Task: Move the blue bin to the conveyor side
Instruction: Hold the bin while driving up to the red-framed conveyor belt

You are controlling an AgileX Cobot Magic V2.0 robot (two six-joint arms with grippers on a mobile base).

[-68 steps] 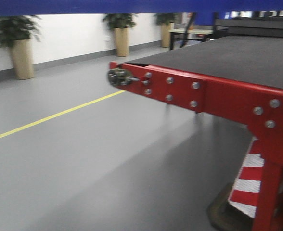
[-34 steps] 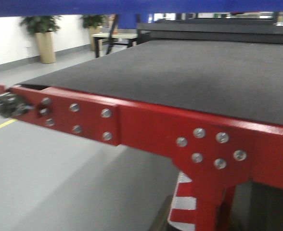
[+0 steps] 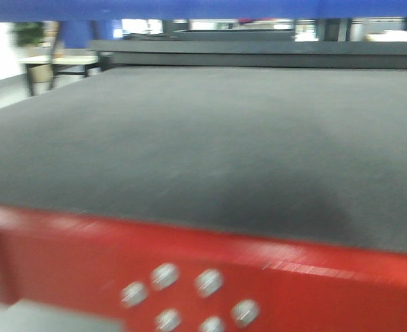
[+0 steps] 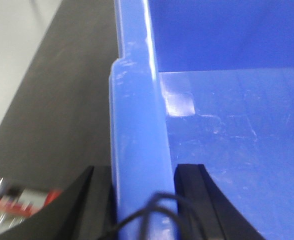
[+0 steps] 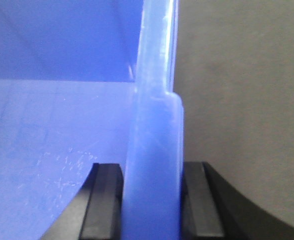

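The blue bin [image 3: 190, 8] shows as a blue strip along the top of the front view, held up above the conveyor [image 3: 210, 145], whose dark grey belt fills that view. In the left wrist view my left gripper [image 4: 143, 192] is shut on the bin's left rim [image 4: 137, 130], one black finger on each side of the wall. My right gripper [image 5: 152, 192] is shut on the opposite rim [image 5: 154, 125] in the right wrist view. The bin's blue floor [image 4: 237, 130] looks bare, and the belt [image 5: 237, 100] lies below and outside both walls.
The conveyor's red frame with silver bolts [image 3: 190, 277] runs across the bottom of the front view, very close. A table [image 3: 55, 66] stands at the far left beyond the belt. More dark machinery [image 3: 259, 45] lies past the belt's far end.
The view has swung and closed in: the conveyor moved from the right to fill the frame, and most of the floor, the yellow line and all but one plant have slid out of sight. The bin stays at the top.
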